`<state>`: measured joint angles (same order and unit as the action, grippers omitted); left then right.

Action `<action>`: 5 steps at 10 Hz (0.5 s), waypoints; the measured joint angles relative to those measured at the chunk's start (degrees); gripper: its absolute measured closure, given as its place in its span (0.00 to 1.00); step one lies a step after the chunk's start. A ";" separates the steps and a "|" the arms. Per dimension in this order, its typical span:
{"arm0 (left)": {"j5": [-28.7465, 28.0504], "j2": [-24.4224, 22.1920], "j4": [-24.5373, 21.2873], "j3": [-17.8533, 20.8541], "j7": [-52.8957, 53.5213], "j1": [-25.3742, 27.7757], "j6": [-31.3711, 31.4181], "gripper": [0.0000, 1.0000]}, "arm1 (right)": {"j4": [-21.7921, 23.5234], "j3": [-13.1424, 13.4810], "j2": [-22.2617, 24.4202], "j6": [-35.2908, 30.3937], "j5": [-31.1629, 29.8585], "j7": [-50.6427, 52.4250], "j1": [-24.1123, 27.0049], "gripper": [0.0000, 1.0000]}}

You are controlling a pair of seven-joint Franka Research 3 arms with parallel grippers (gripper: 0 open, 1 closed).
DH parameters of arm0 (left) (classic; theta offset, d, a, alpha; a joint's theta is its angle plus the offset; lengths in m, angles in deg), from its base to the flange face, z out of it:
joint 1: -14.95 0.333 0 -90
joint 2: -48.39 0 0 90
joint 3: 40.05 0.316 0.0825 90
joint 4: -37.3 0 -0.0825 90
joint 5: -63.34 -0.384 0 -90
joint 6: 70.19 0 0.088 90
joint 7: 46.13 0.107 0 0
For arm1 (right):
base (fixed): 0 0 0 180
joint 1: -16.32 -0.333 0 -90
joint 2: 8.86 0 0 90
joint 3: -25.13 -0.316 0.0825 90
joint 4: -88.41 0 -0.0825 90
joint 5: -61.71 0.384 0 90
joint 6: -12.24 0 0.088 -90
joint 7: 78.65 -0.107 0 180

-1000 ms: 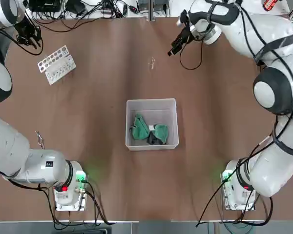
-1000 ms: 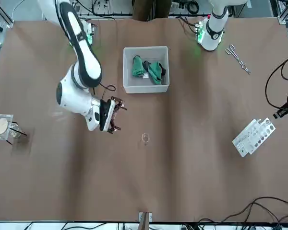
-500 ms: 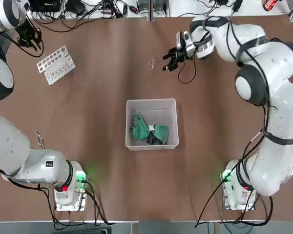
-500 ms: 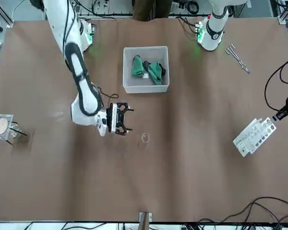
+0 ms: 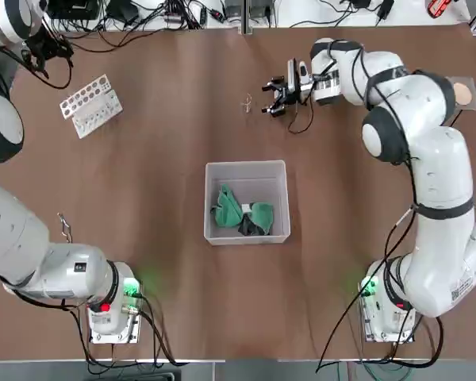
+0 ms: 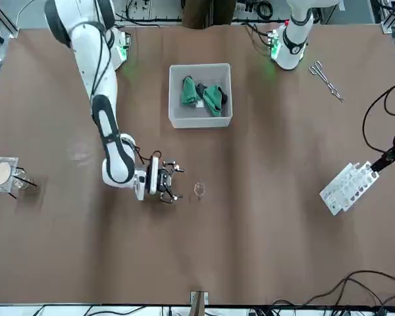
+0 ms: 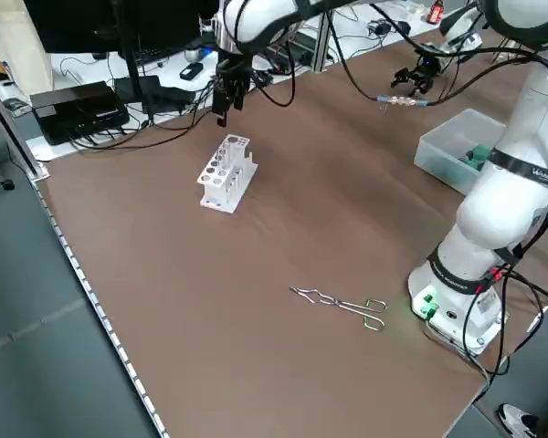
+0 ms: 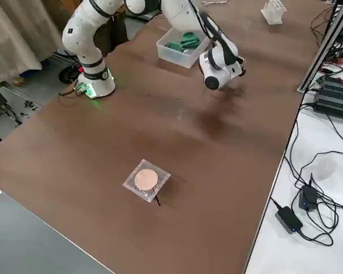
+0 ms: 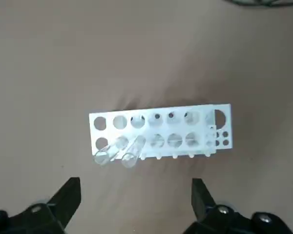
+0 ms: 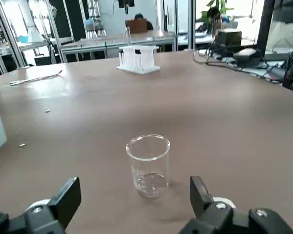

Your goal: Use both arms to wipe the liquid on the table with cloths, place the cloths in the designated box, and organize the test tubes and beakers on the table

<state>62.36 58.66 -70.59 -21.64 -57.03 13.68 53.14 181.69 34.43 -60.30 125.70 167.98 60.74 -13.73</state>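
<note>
Beaker [image 10: 150,168] stands upright on the worktop [image 10: 88,117], straight ahead of my right end effector [image 10: 136,195], its fingers wide and empty. I judge a level forward reach would straddle it.

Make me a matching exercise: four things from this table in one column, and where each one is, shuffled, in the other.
Things
1. green cloth
2. beaker
3. test tubes
4. right gripper

Places
A. standing on the bare tabletop, in front of the right gripper
B. in the white rack with round holes
C. above the table, open, nothing between its fingers
D. inside the translucent bin

Pairs
1-D
2-A
3-B
4-C
</note>
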 joint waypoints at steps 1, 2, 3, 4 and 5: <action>0.10 -0.95 1.84 -1.14 1.62 -0.01 -2.31 0.00 | -1.07 -0.33 -2.03 -0.58 2.02 2.04 -0.22 0.01; 0.44 -2.96 3.37 -3.29 2.70 0.12 -4.55 0.00 | -1.54 -0.89 -3.40 -0.72 3.10 3.45 -0.33 0.01; 0.59 -5.74 4.14 -6.42 2.89 0.18 -6.71 0.00 | -2.15 -1.11 -4.37 -0.74 3.52 4.41 -0.37 0.01; 0.62 -9.45 4.83 -10.58 2.84 0.03 -10.15 0.00 | -3.73 -1.17 -5.57 -0.72 3.81 5.52 -0.37 0.01; 0.68 -11.48 6.06 -12.91 2.82 -0.06 -13.99 0.00 | -4.79 -1.35 -6.23 -0.65 4.78 6.12 -0.44 0.01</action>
<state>63.04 47.18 -64.53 -34.56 -54.21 13.61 39.15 176.90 33.08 -66.52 125.05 172.77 66.85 -14.17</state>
